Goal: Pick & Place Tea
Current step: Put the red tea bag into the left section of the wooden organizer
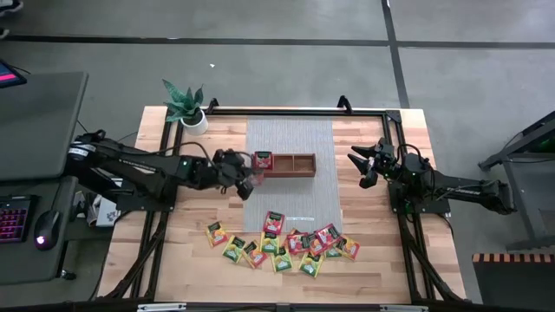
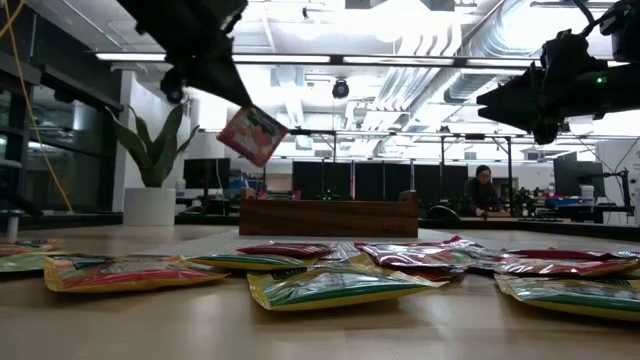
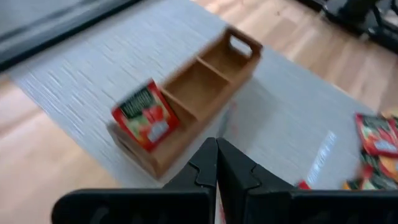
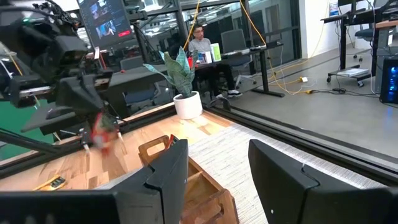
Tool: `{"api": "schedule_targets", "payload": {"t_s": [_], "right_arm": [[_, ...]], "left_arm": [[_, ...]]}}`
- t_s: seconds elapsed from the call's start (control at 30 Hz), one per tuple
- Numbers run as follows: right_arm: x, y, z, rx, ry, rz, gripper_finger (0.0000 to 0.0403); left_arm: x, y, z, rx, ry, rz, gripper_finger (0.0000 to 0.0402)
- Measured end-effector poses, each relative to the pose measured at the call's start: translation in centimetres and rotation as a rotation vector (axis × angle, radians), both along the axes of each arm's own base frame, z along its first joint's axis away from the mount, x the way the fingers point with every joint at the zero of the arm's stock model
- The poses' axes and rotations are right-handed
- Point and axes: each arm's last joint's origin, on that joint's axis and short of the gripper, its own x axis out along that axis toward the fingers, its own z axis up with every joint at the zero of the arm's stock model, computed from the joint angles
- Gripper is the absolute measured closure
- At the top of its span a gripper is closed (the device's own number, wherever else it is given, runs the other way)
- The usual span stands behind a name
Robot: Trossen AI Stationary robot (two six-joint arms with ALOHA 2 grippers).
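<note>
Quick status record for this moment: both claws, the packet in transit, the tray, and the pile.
left claw: shut on a red tea packet, above the table beside the tray's end compartment
right claw: open, holding nothing, waiting off the tray's far end
wooden tray: on the grey mat; one red packet in the end compartment nearest the left claw
pile of tea packets: loose on the table's near side

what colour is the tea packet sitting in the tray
Red, with a printed label; the tea packet in the wooden tray shows best in the left wrist view.
</note>
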Motion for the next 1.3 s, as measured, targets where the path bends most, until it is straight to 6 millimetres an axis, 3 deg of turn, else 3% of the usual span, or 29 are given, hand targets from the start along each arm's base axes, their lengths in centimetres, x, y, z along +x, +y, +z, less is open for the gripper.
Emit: {"api": "schedule_targets", "payload": {"t_s": [0.3, 0.73, 1.3], "right_arm": [[0.0, 0.0, 0.0, 0.000, 0.000, 0.000, 0.0238], [0.0, 0.0, 0.0, 0.000, 0.000, 0.000, 0.0238], [0.0, 0.0, 0.0, 0.000, 0.000, 0.000, 0.0238]], "left_arm": [[1.6, 3.0, -0.2, 0.050, -0.094, -0.008, 0.0401], [3.4, 6.7, -3.9, 0.057, -0.103, 0.006, 0.0401], [1.9, 7.3, -7.8, 0.048, -0.024, 0.115, 0.0401]]}}
